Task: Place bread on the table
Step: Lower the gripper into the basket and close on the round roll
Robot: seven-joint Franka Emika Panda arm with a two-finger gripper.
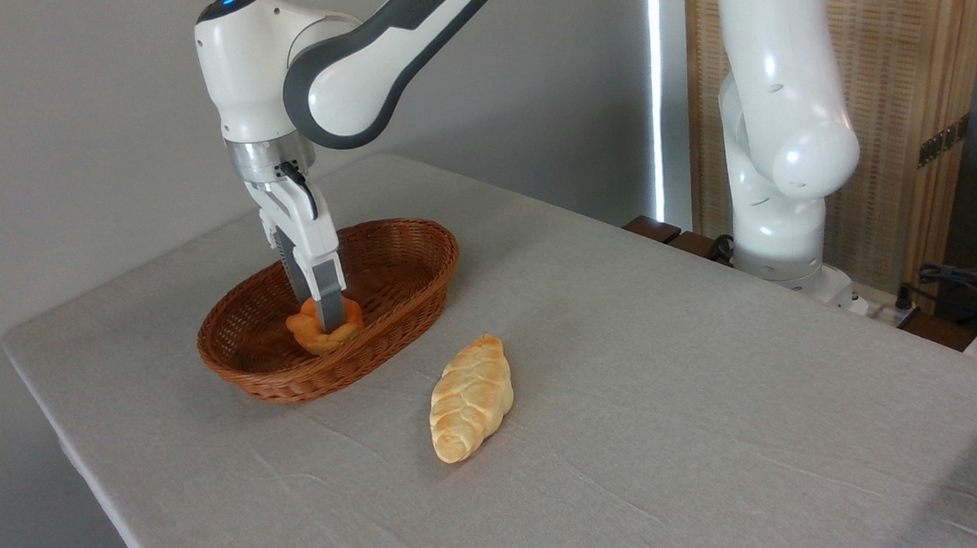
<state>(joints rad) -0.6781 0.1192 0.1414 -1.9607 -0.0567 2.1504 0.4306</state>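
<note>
The bread, a small knobbly orange-brown bun, lies inside the oval brown wicker basket at the table's left part. My gripper reaches straight down into the basket, its grey fingers on the bun's top, one in front and one mostly hidden behind it. The fingers are still wide open, just starting to close around the bun. Whether the bun rests on the basket floor or is lifted slightly I cannot tell. The table is light grey cloth with faint wrinkles.
A longer pale-yellow braided loaf lies on the cloth just right of and in front of the basket. The arm's white base stands at the table's far right edge, with cables beyond it.
</note>
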